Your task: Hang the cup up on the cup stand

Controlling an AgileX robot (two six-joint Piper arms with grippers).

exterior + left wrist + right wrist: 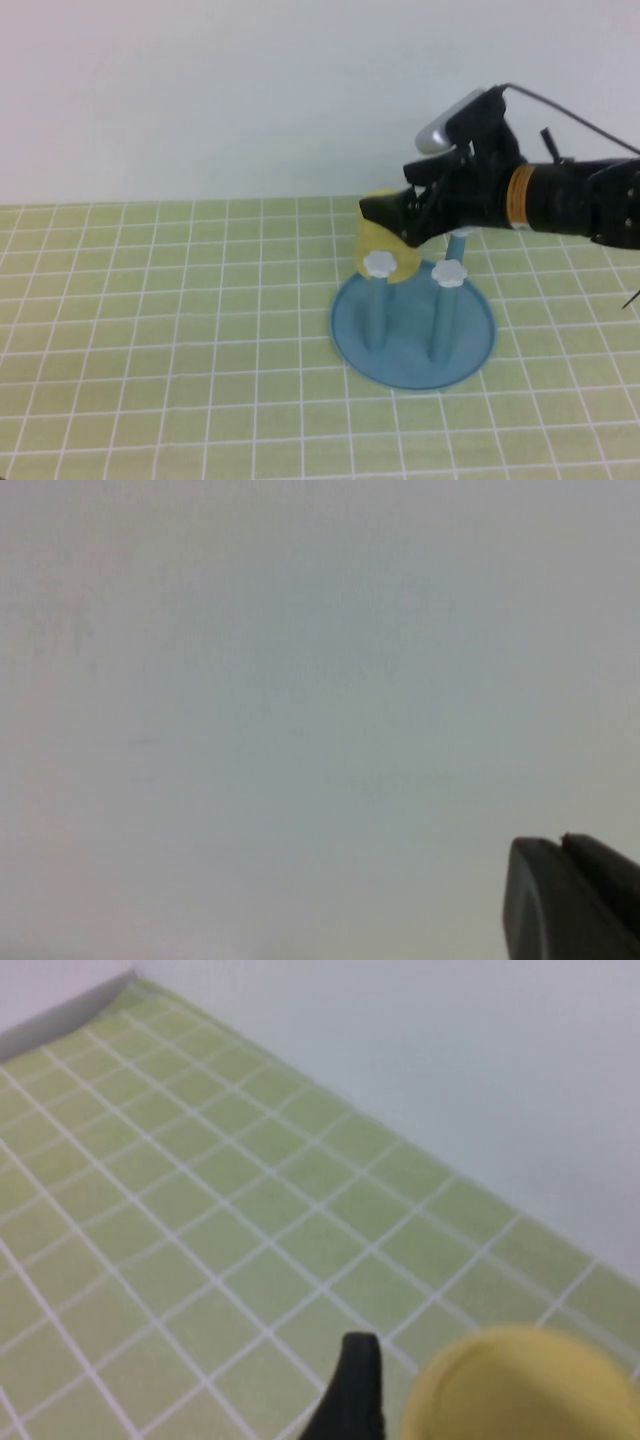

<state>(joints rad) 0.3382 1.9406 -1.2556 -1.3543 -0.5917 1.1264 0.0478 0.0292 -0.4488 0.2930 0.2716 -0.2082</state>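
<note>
Hovering over the round blue plastic cup stand (413, 335), my right gripper (400, 222) stood with its jaws spread wide beside the small pale-yellow plastic cup (378, 245), which sat tilted among the white-capped pegs, seemingly on a rear one. I judged the hanging nearly done, the next move calling for a clean retreat without nudging it. My left gripper (575, 900), jaws together, was parked facing a blank wall.

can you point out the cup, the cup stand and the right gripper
cup (374, 240), high view, on its pale-yellow side wall, left of the black jaws
cup stand (462, 345), high view, on the bare right part of its round blue base
right gripper (392, 212), high view, at the tips of its jaws, by the cup
</note>
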